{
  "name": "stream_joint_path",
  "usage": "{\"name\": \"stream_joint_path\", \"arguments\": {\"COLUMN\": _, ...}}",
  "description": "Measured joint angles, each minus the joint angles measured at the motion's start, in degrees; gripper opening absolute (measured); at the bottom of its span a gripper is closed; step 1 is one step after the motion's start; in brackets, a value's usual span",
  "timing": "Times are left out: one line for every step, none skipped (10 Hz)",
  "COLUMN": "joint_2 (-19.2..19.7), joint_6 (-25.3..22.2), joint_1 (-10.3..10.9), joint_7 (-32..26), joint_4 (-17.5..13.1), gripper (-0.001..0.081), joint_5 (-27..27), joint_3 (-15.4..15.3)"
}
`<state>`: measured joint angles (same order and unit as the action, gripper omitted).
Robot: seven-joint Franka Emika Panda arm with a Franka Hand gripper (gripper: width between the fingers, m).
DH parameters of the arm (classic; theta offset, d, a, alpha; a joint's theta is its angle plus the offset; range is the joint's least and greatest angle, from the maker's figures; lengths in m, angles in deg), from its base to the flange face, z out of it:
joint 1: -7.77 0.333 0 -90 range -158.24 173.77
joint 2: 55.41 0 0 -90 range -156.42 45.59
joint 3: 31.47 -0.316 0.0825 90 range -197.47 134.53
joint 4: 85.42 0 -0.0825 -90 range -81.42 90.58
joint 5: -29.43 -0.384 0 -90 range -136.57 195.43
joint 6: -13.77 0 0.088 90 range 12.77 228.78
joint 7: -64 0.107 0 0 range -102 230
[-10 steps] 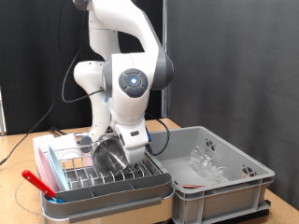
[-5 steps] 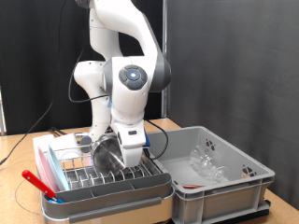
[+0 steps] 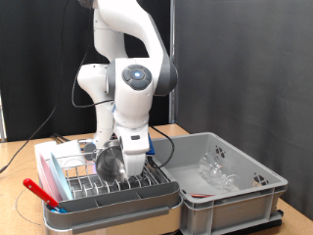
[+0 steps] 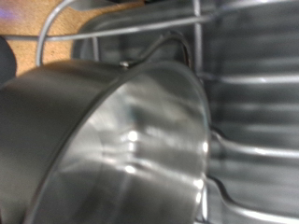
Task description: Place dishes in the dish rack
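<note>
Table: wooden top (image 3: 47,147), seen at the exterior view's left
Dish rack (image 3: 108,191): set on the table, dark grey tray base
Grey bin (image 3: 230,181): placed just beside the rack, on its right

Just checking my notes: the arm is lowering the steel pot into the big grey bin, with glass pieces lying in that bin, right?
Not quite. The exterior view shows the open gripper beside the steel pot in the dish rack, not the grey bin. The glass pieces do lie in that bin.
</note>
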<state>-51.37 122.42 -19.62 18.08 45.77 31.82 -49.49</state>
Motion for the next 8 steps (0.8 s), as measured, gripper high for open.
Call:
{"name": "stream_joint_path", "arguments": {"joint_2": 0.2, "joint_6": 0.4, "joint_1": -0.2, "joint_7": 0.8, "joint_4": -0.6, "gripper": 0.0805, "joint_5": 0.7, "joint_3": 0.3}}
{"name": "stream_joint_path", "arguments": {"joint_2": 0.4, "joint_6": 1.0, "joint_1": -0.3, "joint_7": 1.5, "joint_4": -1.3, "gripper": 0.0805, "joint_5": 1.6, "joint_3": 0.8}}
{"name": "stream_joint_path", "arguments": {"joint_2": 0.9, "joint_6": 1.7, "joint_1": -0.4, "joint_7": 2.1, "joint_4": -2.0, "gripper": 0.0805, "joint_5": 2.6, "joint_3": 1.4}}
{"name": "stream_joint_path", "arguments": {"joint_2": 1.5, "joint_6": 2.3, "joint_1": -0.6, "joint_7": 2.8, "joint_4": -2.9, "gripper": 0.0805, "joint_5": 3.9, "joint_3": 2.1}}
{"name": "stream_joint_path", "arguments": {"joint_2": 2.4, "joint_6": 2.6, "joint_1": -0.8, "joint_7": 3.4, "joint_4": -3.9, "gripper": 0.0805, "joint_5": 5.1, "joint_3": 2.9}}
{"name": "stream_joint_path", "arguments": {"joint_2": 3.2, "joint_6": 3.3, "joint_1": -1.0, "joint_7": 3.9, "joint_4": -4.9, "gripper": 0.0805, "joint_5": 6.3, "joint_3": 3.6}}
{"name": "stream_joint_path", "arguments": {"joint_2": 4.0, "joint_6": 4.7, "joint_1": -1.3, "joint_7": 4.3, "joint_4": -5.7, "gripper": 0.0805, "joint_5": 7.3, "joint_3": 4.3}}
{"name": "stream_joint_path", "arguments": {"joint_2": 4.4, "joint_6": 5.4, "joint_1": -1.5, "joint_7": 4.4, "joint_4": -6.5, "gripper": 0.0805, "joint_5": 7.7, "joint_3": 4.9}}
